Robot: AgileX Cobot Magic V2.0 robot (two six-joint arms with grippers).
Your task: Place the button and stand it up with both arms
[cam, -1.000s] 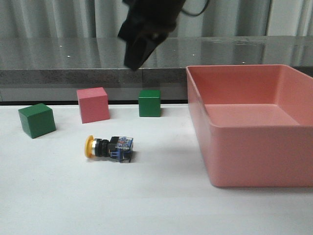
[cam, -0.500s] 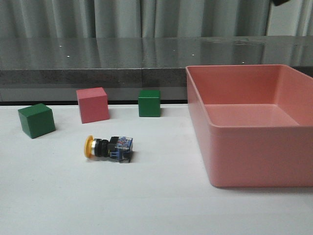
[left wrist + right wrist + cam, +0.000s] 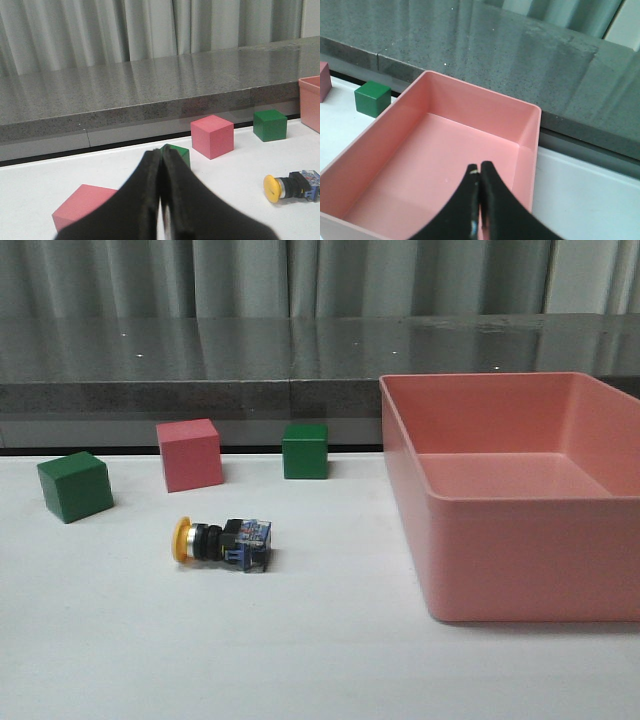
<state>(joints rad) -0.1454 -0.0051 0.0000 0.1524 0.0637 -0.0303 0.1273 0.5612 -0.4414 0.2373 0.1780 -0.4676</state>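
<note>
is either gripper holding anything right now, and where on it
Nothing is held. The left gripper and right gripper are both shut with nothing between the fingers, and the button lies on its side on the table, untouched.

No text, label, brand, number or sign can be read on anything in these views.

The pink bin (image 3: 510,495) runs off the right edge of the front view. In the left wrist view, the closed left gripper (image 3: 161,200) hides most of one green cube (image 3: 179,153) and part of a pink cube (image 3: 80,206) (near the table's left edge).
</note>
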